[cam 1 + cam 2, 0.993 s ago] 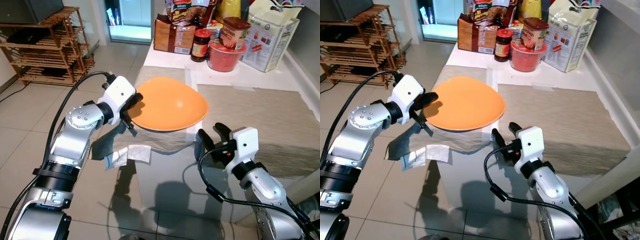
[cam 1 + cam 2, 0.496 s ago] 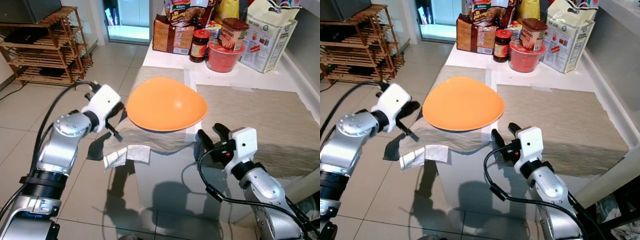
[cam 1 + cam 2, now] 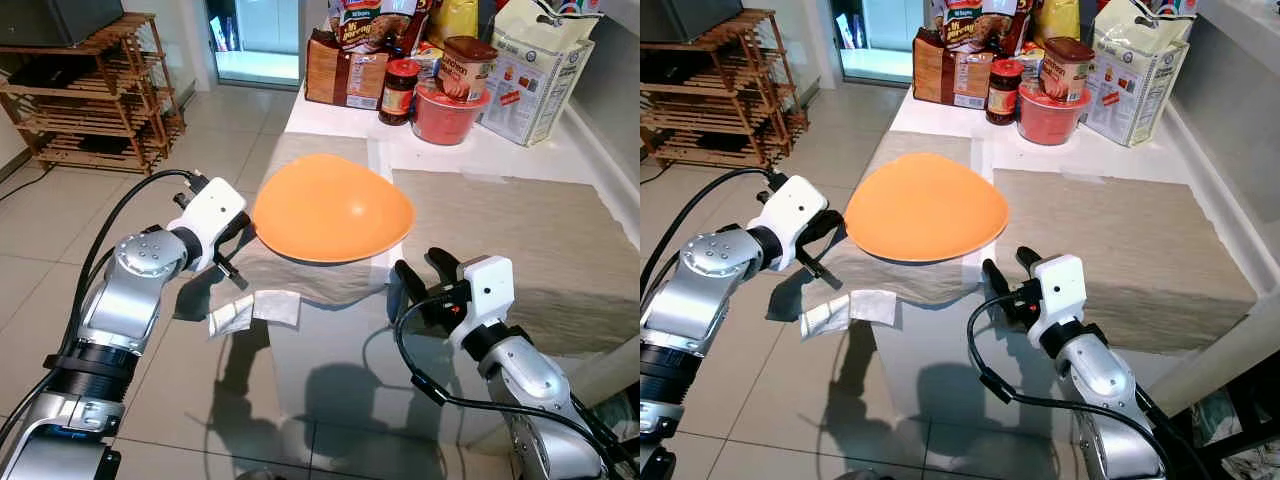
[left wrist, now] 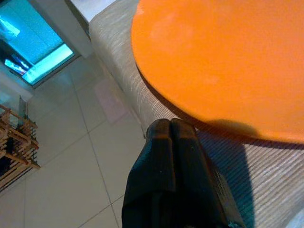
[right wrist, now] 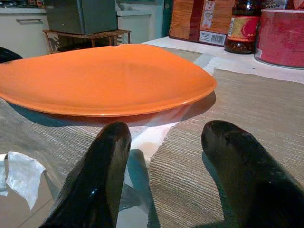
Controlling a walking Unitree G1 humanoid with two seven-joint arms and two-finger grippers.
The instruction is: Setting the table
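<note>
An orange plate (image 3: 335, 207) lies on the left beige placemat (image 3: 300, 275), near the table's left front corner. My left gripper (image 3: 238, 242) hovers just off the plate's left rim, apart from it. In the left wrist view its fingers (image 4: 164, 142) are pressed together and shut on nothing, with the plate (image 4: 228, 61) just beyond them. My right gripper (image 3: 420, 272) is at the table's front edge, in front of the plate. It is open, and its fingers (image 5: 107, 156) point at the plate (image 5: 104, 78) with nothing between them.
A second, bare placemat (image 3: 520, 240) covers the table's right half. Groceries crowd the back: a red tub (image 3: 447, 112), a jar (image 3: 400, 88) and a large bag (image 3: 545, 65). A white tag (image 3: 255, 310) hangs off the front edge. A wooden shelf (image 3: 90, 90) stands far left.
My left gripper has drawn back to the left. The plate still rests on the placemat. The right arm has not moved.
</note>
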